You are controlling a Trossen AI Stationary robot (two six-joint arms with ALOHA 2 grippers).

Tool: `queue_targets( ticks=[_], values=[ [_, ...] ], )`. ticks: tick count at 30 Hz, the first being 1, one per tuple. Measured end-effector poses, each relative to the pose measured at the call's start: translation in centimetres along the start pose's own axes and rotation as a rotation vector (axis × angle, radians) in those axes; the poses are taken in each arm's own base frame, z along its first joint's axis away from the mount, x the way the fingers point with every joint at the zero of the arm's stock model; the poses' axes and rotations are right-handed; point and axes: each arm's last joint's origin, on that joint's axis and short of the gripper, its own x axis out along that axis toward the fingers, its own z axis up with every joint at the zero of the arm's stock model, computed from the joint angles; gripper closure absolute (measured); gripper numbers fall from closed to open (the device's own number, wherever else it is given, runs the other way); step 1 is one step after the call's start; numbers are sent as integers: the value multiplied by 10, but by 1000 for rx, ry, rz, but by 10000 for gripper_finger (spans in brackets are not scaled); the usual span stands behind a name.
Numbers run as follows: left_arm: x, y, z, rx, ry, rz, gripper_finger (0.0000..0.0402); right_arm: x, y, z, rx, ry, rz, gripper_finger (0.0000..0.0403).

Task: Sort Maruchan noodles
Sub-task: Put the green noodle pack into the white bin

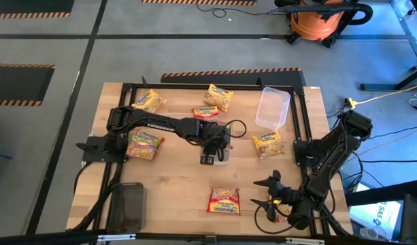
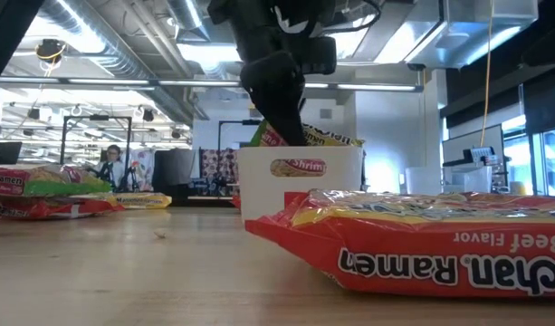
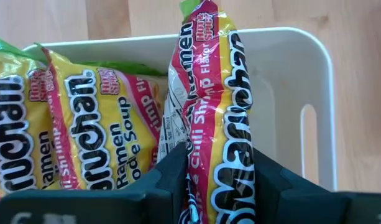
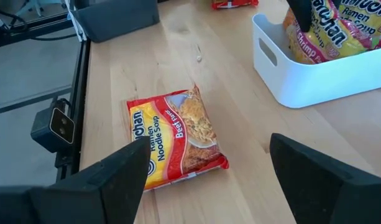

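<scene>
left end effector (image 3: 218, 180) clamped on shrimp packet (image 3: 209, 93), pointing down into white bin (image 3: 314, 68); right end effector (image 4: 206, 168) spread apart.

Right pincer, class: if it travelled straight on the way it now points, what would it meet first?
Most likely the red beef ramen packet, which lies flat on the table just ahead of the open right pincer. The white bin sits farther off to one side; depth is uncertain.

A clear tray (image 1: 273, 107), a dark tray (image 1: 128, 206), an orange vacuum (image 1: 319, 22).
</scene>
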Motion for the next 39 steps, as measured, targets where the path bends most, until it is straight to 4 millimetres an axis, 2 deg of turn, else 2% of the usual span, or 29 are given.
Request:
queue_targets(
  ticks=[5,11,16,22,28,36,39],
  values=[
    [-7,-4,2,8,-15,8,298,0,0,0,1,1,1,96],
    [-40,-5,7,-15,-102,38,298,0,0,0,0,9,4,96],
    [-44,0,7,-30,-114,58,298,0,0,-1,-7,10,2,96],
    [-24,8,-7,-61,-136,39,298,0,0,-1,-8,23,8,96],
    [-14,15,-19,-132,-266,-41,298,0,0,-1,-7,26,11,96],
    [11,16,-39,-188,-287,-78,298,0,0,-1,-5,20,10,96],
    [17,15,-46,-193,-270,-64,282,0,0,0,-5,8,3,96]
  ],
)
